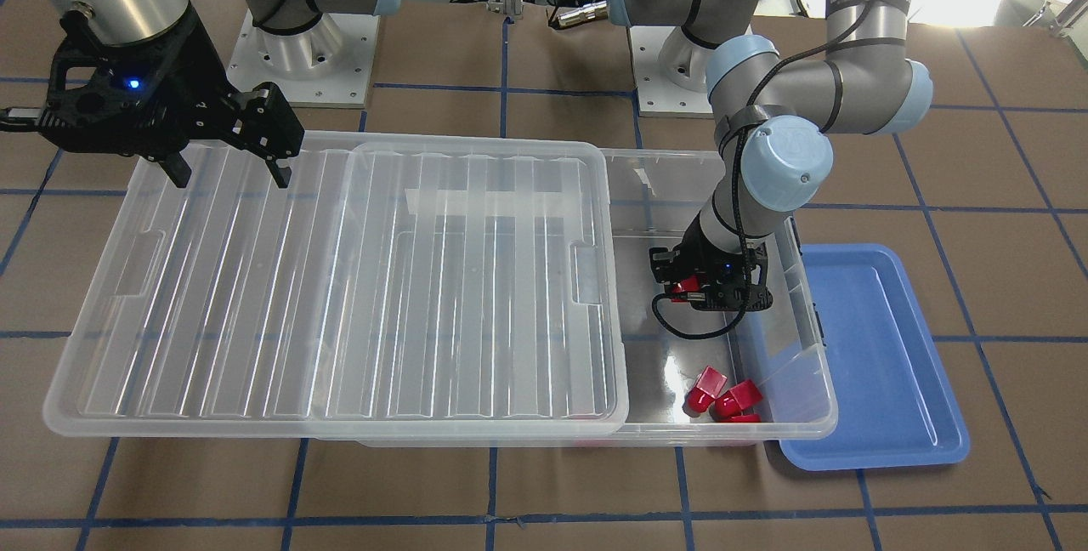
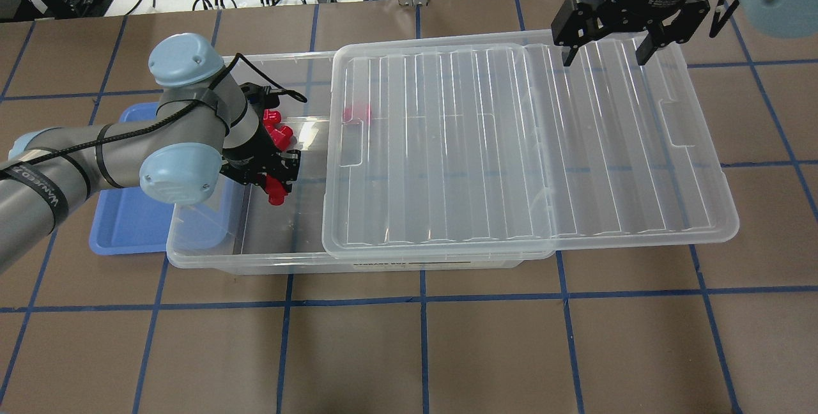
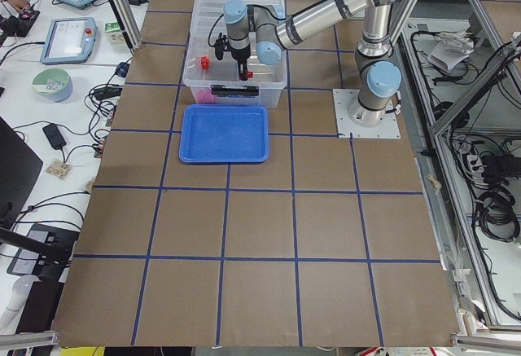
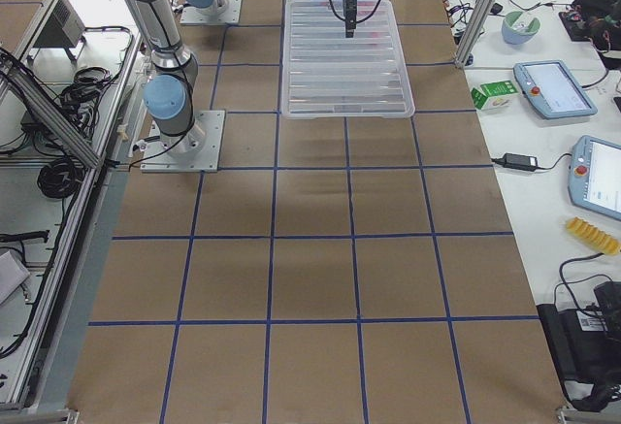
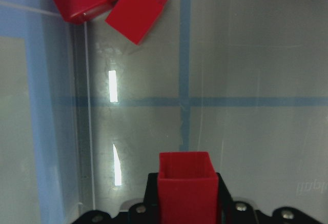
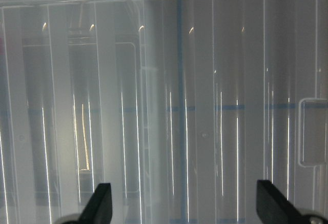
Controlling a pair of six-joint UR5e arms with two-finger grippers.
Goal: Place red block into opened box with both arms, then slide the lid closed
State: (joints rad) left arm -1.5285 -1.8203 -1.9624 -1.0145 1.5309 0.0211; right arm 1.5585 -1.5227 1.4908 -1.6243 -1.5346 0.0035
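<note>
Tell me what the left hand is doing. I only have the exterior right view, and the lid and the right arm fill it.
Observer: The left hand is shut on the red block, over the uncovered end of the box.
Operator: Is anything already lying in that end?
Observer: Yes. A few red pieces are bunched in one corner of it, on the side nearest the blue tray.
Operator: And is the right hand gripping the lid?
Observer: No. The right wrist view shows the right hand open over the lid, with nothing between its fingers.
</note>
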